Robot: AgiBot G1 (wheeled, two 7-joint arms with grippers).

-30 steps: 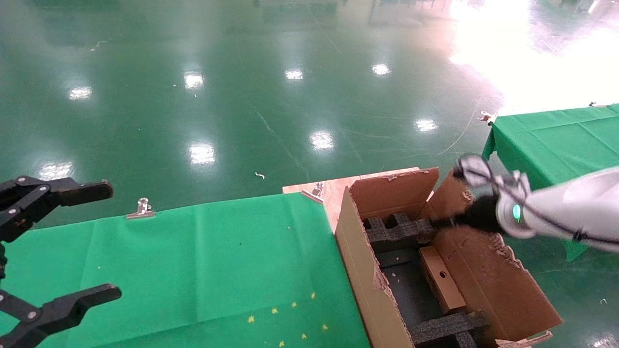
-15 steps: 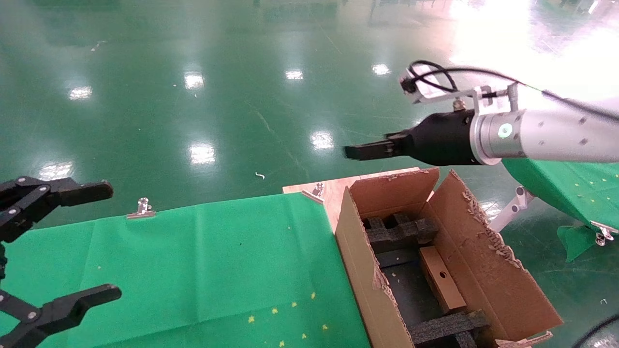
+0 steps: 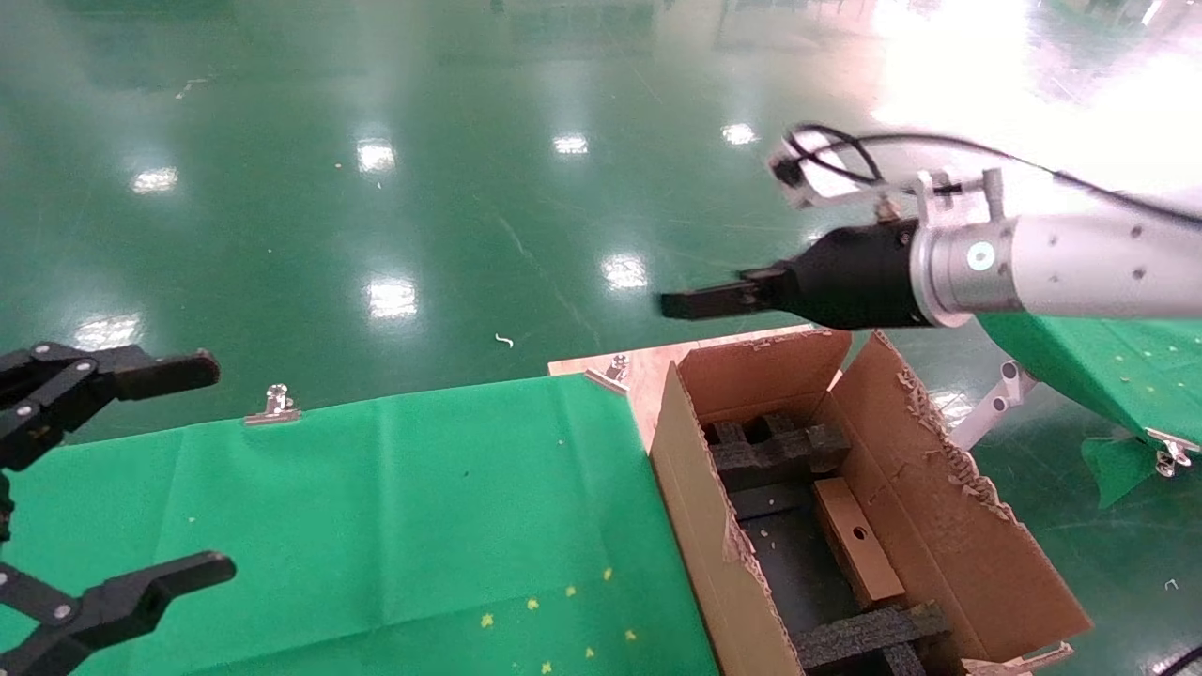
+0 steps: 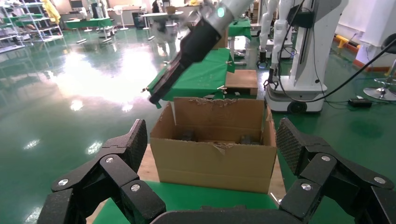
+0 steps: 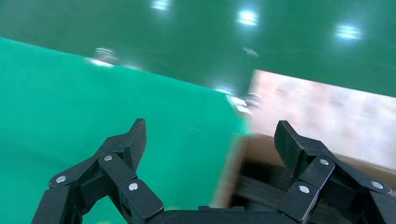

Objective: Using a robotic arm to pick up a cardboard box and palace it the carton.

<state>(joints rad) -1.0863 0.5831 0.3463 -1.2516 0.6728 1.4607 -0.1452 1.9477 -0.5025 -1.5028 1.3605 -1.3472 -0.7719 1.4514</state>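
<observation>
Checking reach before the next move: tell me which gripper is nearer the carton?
Right. The right gripper hovers just above the carton's far end; the left gripper sits across the green cloth.

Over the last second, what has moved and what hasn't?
The right arm's hand rose out of the carton and now hangs above its far edge, empty and open. The small box stayed inside the carton against its right wall. The left hand stayed parked, open, over the green cloth.

White robotic arm (image 3: 1080, 268), green light
</observation>
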